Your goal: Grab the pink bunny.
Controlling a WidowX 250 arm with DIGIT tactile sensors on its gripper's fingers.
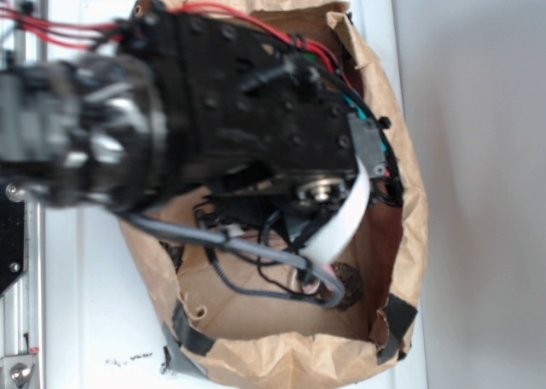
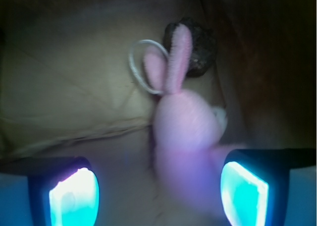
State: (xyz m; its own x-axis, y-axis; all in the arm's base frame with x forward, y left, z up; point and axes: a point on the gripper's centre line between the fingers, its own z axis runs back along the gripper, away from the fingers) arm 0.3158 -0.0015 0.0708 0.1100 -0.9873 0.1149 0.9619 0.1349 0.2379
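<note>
- While the gripper (image 2: 158,191) stood wide open, holding nothing, the pink bunny (image 2: 184,118) lay between its pads.
- The paper bag (image 1: 408,235) also held a dark brown lump (image 2: 200,47) behind its ears.

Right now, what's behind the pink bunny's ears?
A dark brown rough lump sits behind the pink bunny's ears, which cover its left part. The white loop lies beside them on the brown paper.
</note>
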